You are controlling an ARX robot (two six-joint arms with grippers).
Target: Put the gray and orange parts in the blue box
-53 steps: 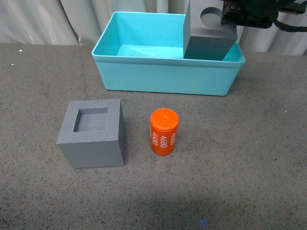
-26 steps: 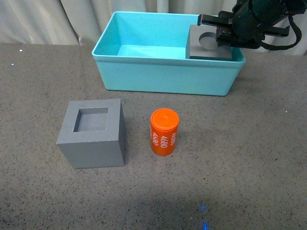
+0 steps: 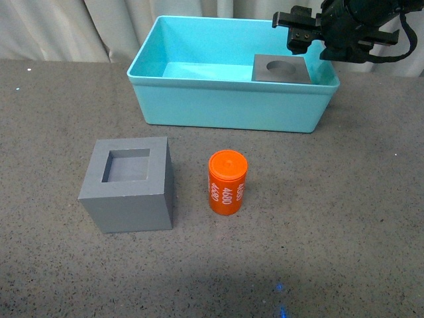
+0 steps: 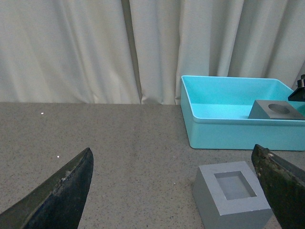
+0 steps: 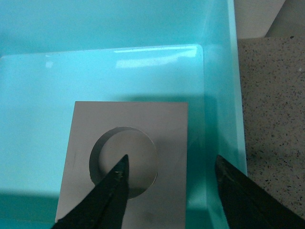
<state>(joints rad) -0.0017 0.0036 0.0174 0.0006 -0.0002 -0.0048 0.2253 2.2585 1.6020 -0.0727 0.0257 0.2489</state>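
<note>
The gray cube with the round hole (image 3: pixel 281 69) sits inside the blue box (image 3: pixel 228 106), at its right end. My right gripper (image 3: pixel 306 30) is open and empty just above it; in the right wrist view its fingertips (image 5: pixel 120 177) spread over the cube (image 5: pixel 162 143) and the box's right wall (image 5: pixel 217 119). The gray cube with the square recess (image 3: pixel 129 189) stands on the table at front left, the orange "4680" cylinder (image 3: pixel 227 183) upright to its right. My left gripper (image 4: pixel 174 164) is open and empty; the recess cube (image 4: pixel 233 200) lies near its one finger.
A dark speckled tabletop (image 3: pixel 344 218) carries everything. Pale curtains (image 3: pixel 66 26) hang behind the box. The box's left and middle floor (image 3: pixel 199 69) is bare. The box also shows in the left wrist view (image 4: pixel 238 129).
The round-hole cube was held tilted above the box's right end; it has come down onto the box floor and been let go. My right gripper has come down and opened.
</note>
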